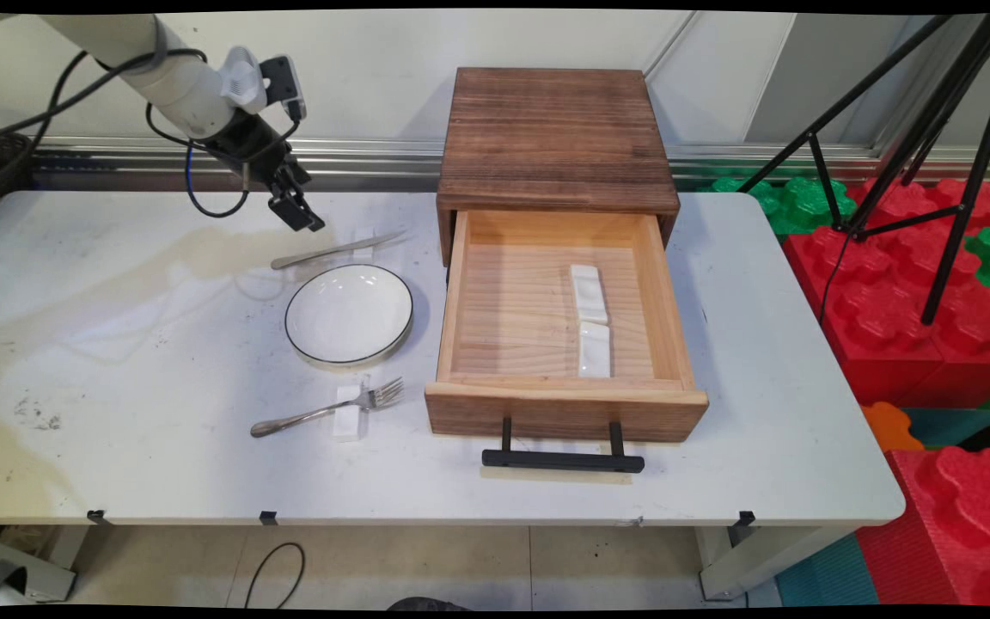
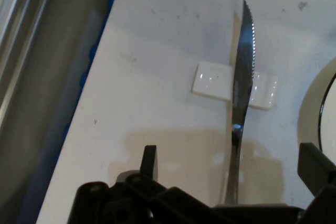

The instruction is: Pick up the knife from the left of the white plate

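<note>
a white surface (image 1: 117,327) against a pale wall carries an open wooden drawer (image 1: 559,344). the gripper (image 2: 228,169), jaws apart, hangs empty over the handle of a knife (image 2: 242,93) propped on a small white rest (image 2: 212,80). any touch off centre could roll the knife off its rest toward the plate (image 1: 349,315).

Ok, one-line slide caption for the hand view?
Open gripper above a serrated knife lying across a white rest, plate rim at right.
</note>
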`<state>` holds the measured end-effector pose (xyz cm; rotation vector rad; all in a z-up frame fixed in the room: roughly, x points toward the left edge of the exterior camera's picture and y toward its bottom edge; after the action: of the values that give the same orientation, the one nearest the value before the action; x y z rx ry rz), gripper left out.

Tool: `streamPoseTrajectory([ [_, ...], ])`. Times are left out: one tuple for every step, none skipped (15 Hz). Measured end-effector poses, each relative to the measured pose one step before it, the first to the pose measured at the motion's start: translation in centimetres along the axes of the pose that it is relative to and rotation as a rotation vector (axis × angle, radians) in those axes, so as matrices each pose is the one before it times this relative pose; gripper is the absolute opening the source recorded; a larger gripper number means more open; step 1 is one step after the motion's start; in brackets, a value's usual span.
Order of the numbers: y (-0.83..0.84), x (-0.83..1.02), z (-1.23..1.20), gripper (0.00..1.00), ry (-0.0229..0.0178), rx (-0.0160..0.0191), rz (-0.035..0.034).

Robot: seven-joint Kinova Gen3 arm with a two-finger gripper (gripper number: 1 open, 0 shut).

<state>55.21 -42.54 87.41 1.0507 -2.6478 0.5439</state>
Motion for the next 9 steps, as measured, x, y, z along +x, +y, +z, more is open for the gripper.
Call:
streamPoseTrajectory([
  [-0.328, 0.040, 0.506, 1.00, -0.00548, -0.01274, 0.00460],
  [-0.205, 0.031, 0.331, 1.00, -0.00357, -0.00868, 0.00292],
  [-0.309, 0.042, 0.507, 1.00, -0.00559, -0.01280, 0.00315],
  [-0.349, 0.047, 0.558, 1.00, -0.00592, -0.01387, 0.00330],
  [-0.351, 0.092, 0.567, 1.00, -0.00555, -0.01319, 0.00382],
  [-0.371, 0.072, 0.555, 1.00, -0.00468, -0.01114, 0.00272],
  [-0.336, 0.033, 0.478, 1.00, -0.00423, -0.00878, 0.00133],
  [-0.376, 0.088, 0.522, 1.00, -0.00492, -0.00867, 0.00185],
  [-0.362, 0.080, 0.508, 1.00, -0.00536, -0.00898, 0.00138],
])
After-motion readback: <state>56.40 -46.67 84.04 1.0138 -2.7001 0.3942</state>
